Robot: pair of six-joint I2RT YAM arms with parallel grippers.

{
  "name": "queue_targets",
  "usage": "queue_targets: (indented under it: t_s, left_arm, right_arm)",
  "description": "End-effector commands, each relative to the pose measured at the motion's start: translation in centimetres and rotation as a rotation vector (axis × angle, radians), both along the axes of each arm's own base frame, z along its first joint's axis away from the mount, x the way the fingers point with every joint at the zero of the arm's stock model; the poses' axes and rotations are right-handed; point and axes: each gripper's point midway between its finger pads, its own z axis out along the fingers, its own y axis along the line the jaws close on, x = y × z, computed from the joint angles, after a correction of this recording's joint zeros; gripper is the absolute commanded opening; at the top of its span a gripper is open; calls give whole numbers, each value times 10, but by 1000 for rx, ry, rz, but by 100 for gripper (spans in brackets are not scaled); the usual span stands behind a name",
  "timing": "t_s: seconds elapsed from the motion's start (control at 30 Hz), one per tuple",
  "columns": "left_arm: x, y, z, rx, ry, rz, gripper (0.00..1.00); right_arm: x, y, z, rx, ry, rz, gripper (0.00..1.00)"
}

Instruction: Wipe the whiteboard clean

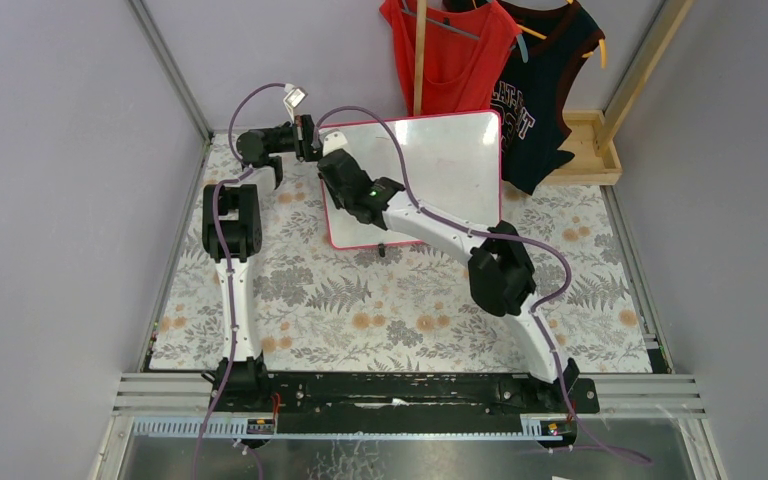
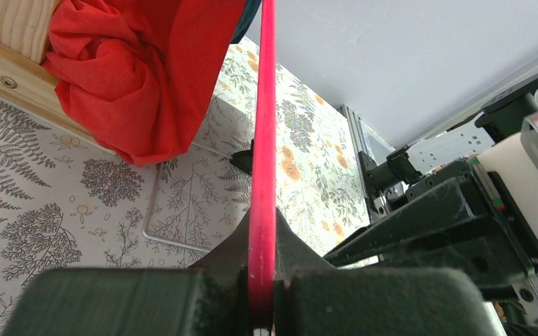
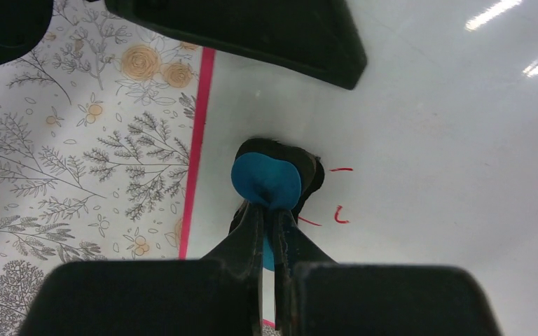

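The whiteboard [image 1: 440, 165] with its red-pink frame lies at the back middle of the table. My left gripper [image 1: 310, 138] is shut on its upper left frame edge [image 2: 262, 210]. My right gripper [image 1: 335, 165] is shut on the blue-and-black eraser [image 3: 267, 180] and presses it on the board [image 3: 448, 140] close to the left frame. A few small red marks [image 3: 338, 214] show on the white surface just right of the eraser.
The table has a floral cloth [image 1: 380, 300]. A red shirt [image 1: 455, 50] and a dark shirt [image 1: 540, 120] hang on a wooden rack [image 1: 590, 140] behind the board. The board's wire stand [image 2: 175, 210] lies on the cloth. Grey walls stand on both sides.
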Motion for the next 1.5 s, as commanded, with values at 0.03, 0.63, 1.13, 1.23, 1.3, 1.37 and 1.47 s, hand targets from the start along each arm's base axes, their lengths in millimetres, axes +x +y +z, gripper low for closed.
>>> queue_targets:
  t_s: [0.03,0.63,1.13,1.23,1.3,1.37,1.47]
  left_arm:
    - [-20,-13,11,38,-25,-58,0]
    - [-20,-12,10,40,-24,-60,0]
    - [-19,-12,12,37,-27,-57,0]
    - [-19,-13,13,35,-25,-56,0]
    - [-19,-13,14,32,-28,-55,0]
    - [-19,-13,14,32,-28,-54,0]
    - [-20,-13,13,33,-27,-56,0]
  right_arm:
    - [7,2,12,-16,-29,0,0]
    - [30,-203,35,-137,-101,-449,0]
    - [12,-145,18,-55,-53,-315,0]
    - [2,-113,9,-54,-44,-260,0]
    - [0,-92,11,-31,-45,-227,0]
    - [-3,-72,6,-17,-34,-190,0]
    - [-10,-46,1,-4,-24,-123,0]
